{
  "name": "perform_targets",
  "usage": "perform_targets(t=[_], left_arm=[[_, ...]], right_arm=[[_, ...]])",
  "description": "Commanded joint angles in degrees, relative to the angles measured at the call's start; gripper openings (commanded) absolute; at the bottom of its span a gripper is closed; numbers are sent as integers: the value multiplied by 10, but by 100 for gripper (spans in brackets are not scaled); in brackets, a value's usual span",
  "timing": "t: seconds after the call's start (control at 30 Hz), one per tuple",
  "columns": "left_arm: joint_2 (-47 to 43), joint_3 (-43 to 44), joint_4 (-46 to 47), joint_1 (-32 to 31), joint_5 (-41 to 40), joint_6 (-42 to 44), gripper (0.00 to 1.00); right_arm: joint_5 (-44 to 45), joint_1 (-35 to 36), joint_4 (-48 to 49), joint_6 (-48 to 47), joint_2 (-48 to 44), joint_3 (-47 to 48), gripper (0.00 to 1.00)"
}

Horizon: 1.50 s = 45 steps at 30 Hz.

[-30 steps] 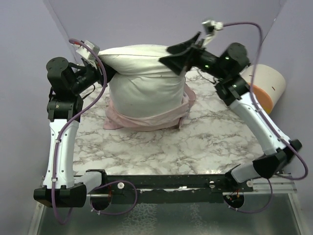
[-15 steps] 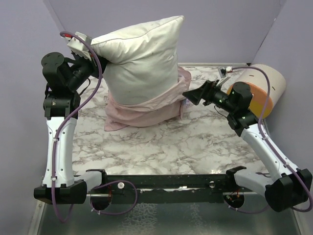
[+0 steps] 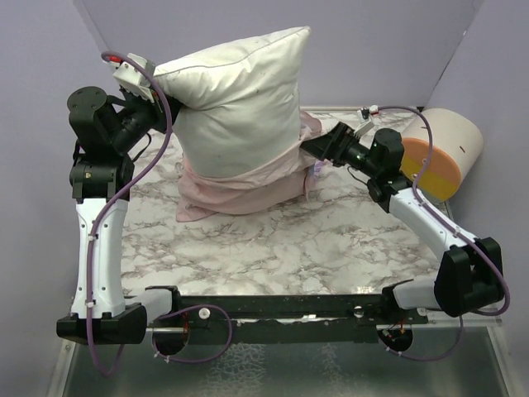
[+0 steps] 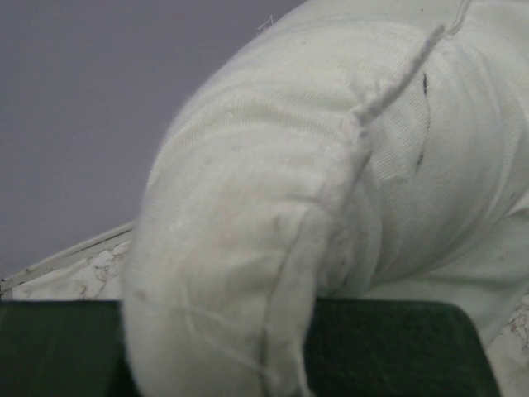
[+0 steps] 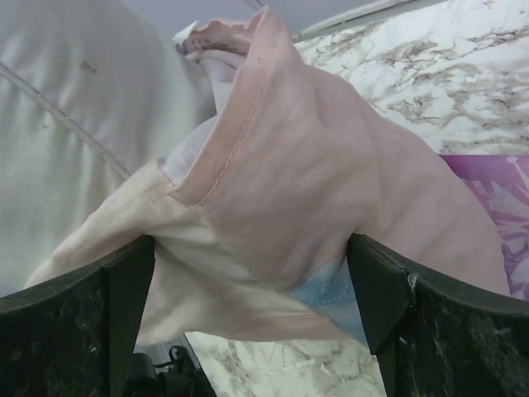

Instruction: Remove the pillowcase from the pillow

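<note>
Over far left edge of desk (image 3: 331, 248), clenched on upper corner of pillow (image 3: 240, 91) with left end effector (image 3: 165, 89), propping it upright. Bunched round its base, pale pink side out: pillowcase (image 3: 240, 188). Rightward, released and spread wide astride a pink fold: right end effector (image 3: 307, 149)

Plain lilac walls (image 3: 50, 50), white grey-veined marble tabletop (image 3: 289, 240), soft even light
</note>
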Motion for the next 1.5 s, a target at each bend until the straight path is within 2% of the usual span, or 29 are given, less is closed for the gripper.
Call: perform_targets(t=[0.0,0.1,0.23,0.37,0.5,0.6,0.63,0.9,1.03,1.13,1.17,1.23,1.4,1.47], left_arm=[[-6,21,3,4,5,9,0],[-8,20,1,4,10,11,0],[-6,24,-1,4,14,8,0],[-2,44,-1,4,14,2,0],[8,71,-10,4,19,-9,0],[15,92,-14,4,26,-24,0],[19,102,-15,4,28,-30,0],[46,205,-10,4,29,-75,0],[76,281,-11,4,40,-107,0],[107,347,-14,4,48,-130,0],[116,362,-15,4,50,-135,0],[131,387,-14,4,50,-139,0],[153,407,-6,4,34,-134,0],[156,408,-3,4,36,-131,0]], right_arm=[[-5,-4,99,61,27,19,97],[-2,-4,117,80,39,16,92],[-6,-4,110,87,63,24,75],[2,-4,101,82,82,20,45],[14,-4,100,72,94,9,20],[29,-4,87,55,100,0,3],[39,-4,82,49,100,-4,1],[149,-4,-4,-13,126,-47,1],[159,-4,-8,-40,153,-75,1],[133,-4,5,-53,153,-84,3],[119,-4,19,-58,142,-89,9],[91,-4,55,-72,108,-100,30],[44,-4,87,-133,-8,-93,67],[34,-4,79,-169,-55,-72,79]])
